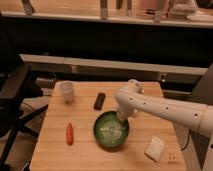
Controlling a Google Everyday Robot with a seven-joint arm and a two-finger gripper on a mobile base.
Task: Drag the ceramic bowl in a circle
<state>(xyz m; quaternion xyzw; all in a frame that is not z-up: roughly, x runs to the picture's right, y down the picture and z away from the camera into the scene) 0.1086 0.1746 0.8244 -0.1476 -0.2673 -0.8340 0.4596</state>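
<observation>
1. Across the middle of the camera view, a light wooden table (55, 150) made of planks carries everything else; a dark office chair (12, 100) stands off its left edge, and a long pale counter ledge (100, 64) runs behind it.
2. From the right, the white robot arm (165, 107) stretches in over the table, bends at a rounded elbow and drops down towards the tabletop.
3. The ceramic bowl (102, 132), glossy green with a dark rim and faint rings inside, sits in the front centre of the table and is the widest item on it.
4. The gripper (121, 118) hangs at the bowl's upper right rim, its tip over the inner edge of the bowl, so the bowl lies directly below it and spreads out to its left and front. The claw is slightly open, but I cannot tell whether it has hold of the rim.
5. A white cup (66, 91) stands upright at the back left of the table, well apart from the bowl.
6. A pale, blocky white object (154, 148) lies at the front right, near the bowl but not touching it.
7. A dark rectangular object (100, 100) lies flat just behind the bowl, between cup and arm.
8. An orange-red carrot-like object (69, 133) lies left of the bowl.
</observation>
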